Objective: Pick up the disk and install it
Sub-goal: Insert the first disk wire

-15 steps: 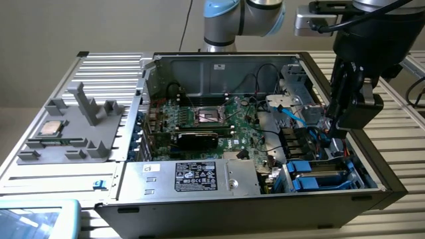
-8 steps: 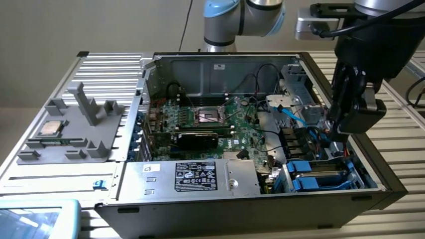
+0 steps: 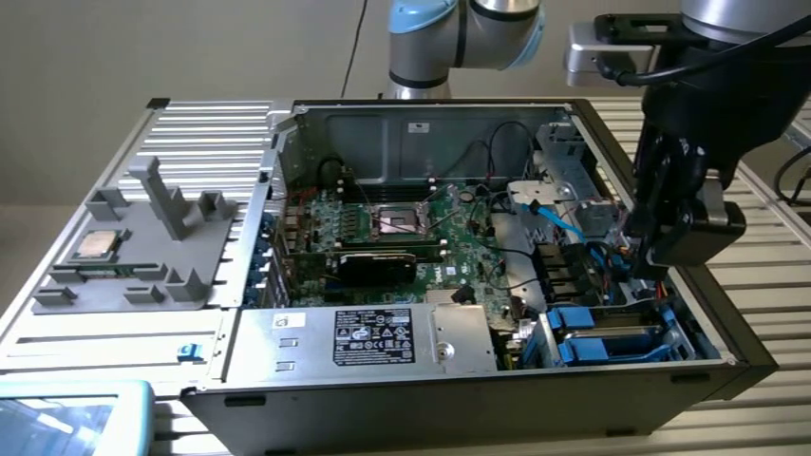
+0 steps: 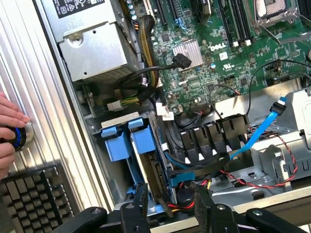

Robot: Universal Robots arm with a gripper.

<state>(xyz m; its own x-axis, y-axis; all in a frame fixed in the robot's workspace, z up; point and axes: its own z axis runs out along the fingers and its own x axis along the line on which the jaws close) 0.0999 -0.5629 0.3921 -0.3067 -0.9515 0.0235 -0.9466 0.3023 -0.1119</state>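
Slats of ribbed metal make up the desk [image 3: 190, 123]. Toward its edge at the exterior view's left sits a grey moulded plastic fixture [image 3: 165, 261] with upright posts, and a small square silver chip [image 3: 95, 245] lies flat in one of its pockets. Next comes the open black steel computer case [image 3: 507, 408]. Inside it, a green motherboard [image 3: 476, 252] carries a square metal socket frame. Near the case's front edge, a plain silver box [image 3: 292, 337] bears a black label.

Further to the exterior view's right, in the case's front corner, the disk [image 3: 606, 344] sits in a bay with its bright blue plastic frame showing. In the wrist view, two squared blue tabs of that frame stand side by side, with the flat body edge-on behind them. A thin blue cable [image 4: 262, 128] runs near it.

Above that corner hangs the black end effector [image 4: 171, 187]. Its two dark fingers [image 4: 141, 204] stand well apart, gripping nothing and clear of the disk.

A person's hand [image 4: 7, 131] rests on a round blue-ringed button [image 4: 20, 137] on the desk, near a black keyboard [image 4: 29, 194].
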